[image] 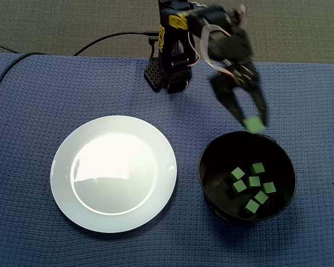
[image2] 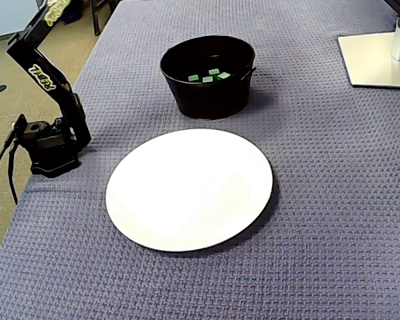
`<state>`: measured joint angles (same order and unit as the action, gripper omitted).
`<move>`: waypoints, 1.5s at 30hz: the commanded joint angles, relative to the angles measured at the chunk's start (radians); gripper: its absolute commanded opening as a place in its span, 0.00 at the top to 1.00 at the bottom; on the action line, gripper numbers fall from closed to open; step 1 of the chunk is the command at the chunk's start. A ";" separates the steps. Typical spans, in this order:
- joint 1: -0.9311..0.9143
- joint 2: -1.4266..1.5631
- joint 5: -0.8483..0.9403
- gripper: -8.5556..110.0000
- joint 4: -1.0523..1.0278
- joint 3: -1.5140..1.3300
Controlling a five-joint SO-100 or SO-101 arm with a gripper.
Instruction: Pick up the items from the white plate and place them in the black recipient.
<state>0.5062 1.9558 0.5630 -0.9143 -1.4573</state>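
A: How many green cubes [image: 254, 181]?
B: Eight. Seven lie inside the black bowl [image: 211, 183], and one is over its rim at twelve o'clock.
A: And the rest?
B: One white plate [image: 114, 172], one bowl, one robot arm [image: 175, 61].

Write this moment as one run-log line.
claw: shut on small green cube at round black bowl rim | white round plate: empty | bowl: several cubes
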 commanded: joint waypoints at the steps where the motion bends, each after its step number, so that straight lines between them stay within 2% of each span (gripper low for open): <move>1: 0.078 -0.086 -0.002 0.93 0.175 -0.245; 5: 0.086 -0.164 -0.021 0.93 0.411 -0.486; 9: 0.086 -0.193 -0.054 0.93 0.492 -0.568; 10: 0.083 -0.195 -0.060 0.91 0.492 -0.569; 12: 0.081 -0.189 -0.080 0.74 0.482 -0.566; 14: 0.081 -0.173 -0.094 0.66 0.463 -0.565; 17: 0.080 -0.138 -0.089 0.62 0.428 -0.563; 20: 0.049 -0.069 0.003 0.62 0.281 -0.480; 25: -0.118 0.101 0.247 0.66 -0.011 -0.124; 30: -0.301 0.308 0.621 0.69 0.020 -0.041; 33: -0.377 0.474 0.769 0.70 0.135 -0.218; 38: -0.453 0.764 0.931 0.74 0.449 -0.719; 45: -0.499 1.060 0.916 0.82 0.476 -1.166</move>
<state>0.0460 2.8885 1.4696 -0.4786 -2.4360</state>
